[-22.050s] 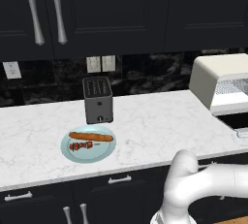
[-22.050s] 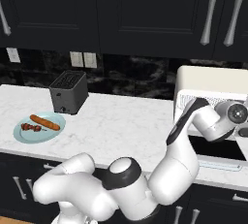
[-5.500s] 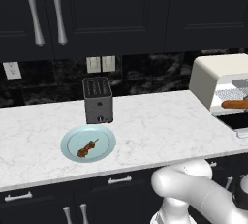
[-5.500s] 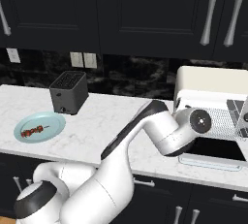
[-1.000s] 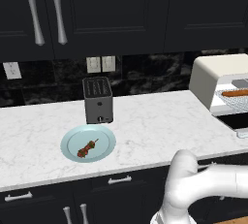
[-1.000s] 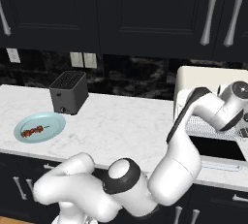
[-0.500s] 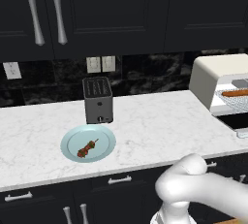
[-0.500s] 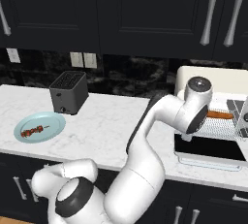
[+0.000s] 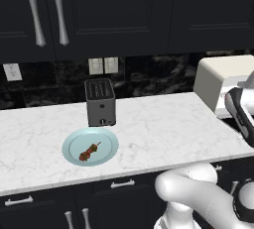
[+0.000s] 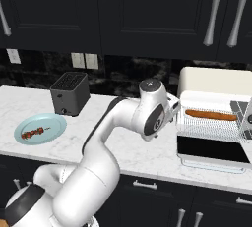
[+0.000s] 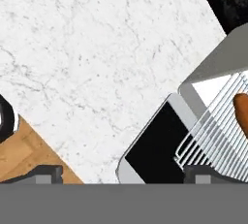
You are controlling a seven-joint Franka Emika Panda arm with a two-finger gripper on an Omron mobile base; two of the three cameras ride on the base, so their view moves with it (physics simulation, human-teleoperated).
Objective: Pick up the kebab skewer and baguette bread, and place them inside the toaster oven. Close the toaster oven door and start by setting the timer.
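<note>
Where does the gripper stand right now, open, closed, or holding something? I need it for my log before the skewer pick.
Gripper: open and empty; its two fingertips stand wide apart at the bottom of the hand view.

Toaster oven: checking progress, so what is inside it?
The baguette lies on the wire rack inside the toaster oven, door open. The back of the cavity is hidden. The skewer lies on the plate.

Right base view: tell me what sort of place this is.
A home-style kitchen, rendered. Signs: dark cabinets with bar handles above a white marble counter, a slot toaster by the wall, and a toaster oven standing open with the baguette bread on its rack.
</note>
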